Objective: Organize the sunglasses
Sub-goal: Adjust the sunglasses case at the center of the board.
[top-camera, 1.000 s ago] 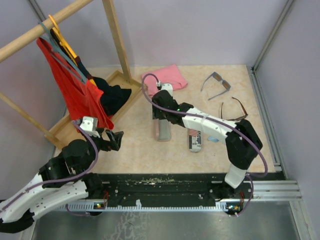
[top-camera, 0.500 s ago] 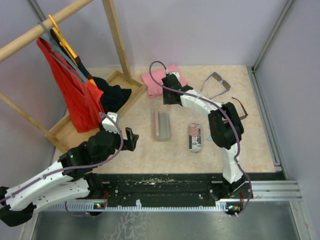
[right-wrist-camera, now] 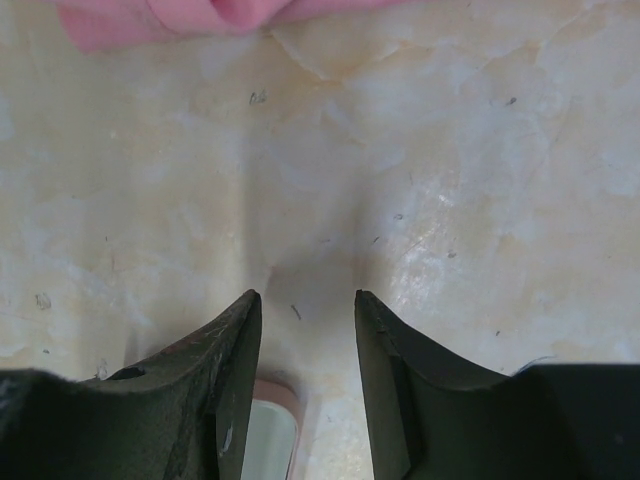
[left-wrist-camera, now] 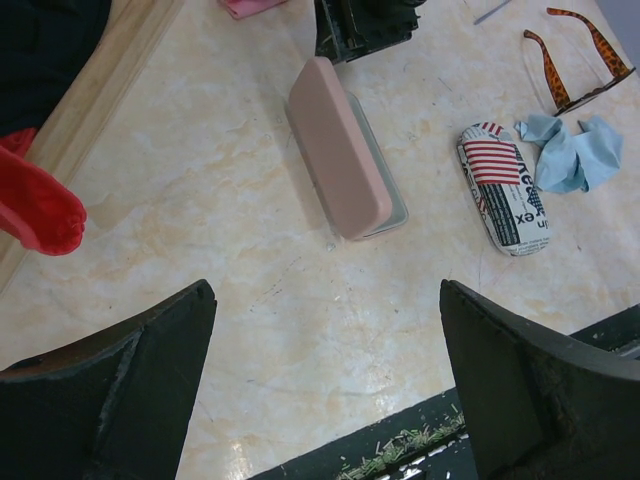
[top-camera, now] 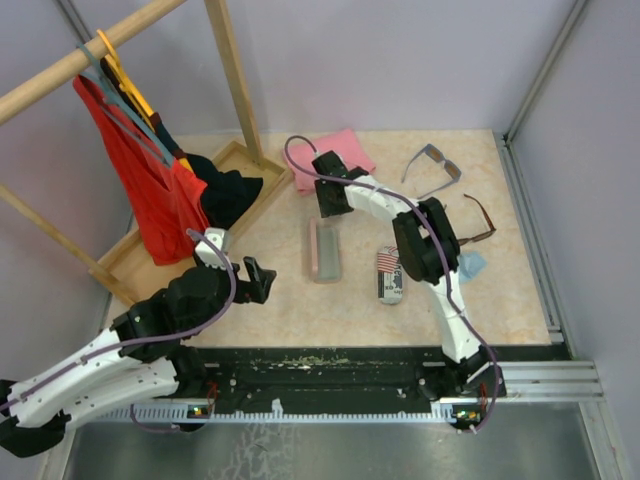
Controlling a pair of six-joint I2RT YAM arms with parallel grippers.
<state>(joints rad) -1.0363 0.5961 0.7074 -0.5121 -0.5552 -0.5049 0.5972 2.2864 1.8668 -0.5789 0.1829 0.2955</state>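
Probably a lab test cell: grey panel walls (top-camera: 400, 60), aluminium rail (top-camera: 570, 378), tabletop (top-camera: 290, 290).

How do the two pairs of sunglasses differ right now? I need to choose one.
The grey-blue sunglasses have a thicker, plain frame; the brown sunglasses have a thin frame with mottled temples. The grey-blue pair lies farther back on the table; the brown pair lies nearer the arms, close to the light blue cloth. Both rest with temples unfolded.
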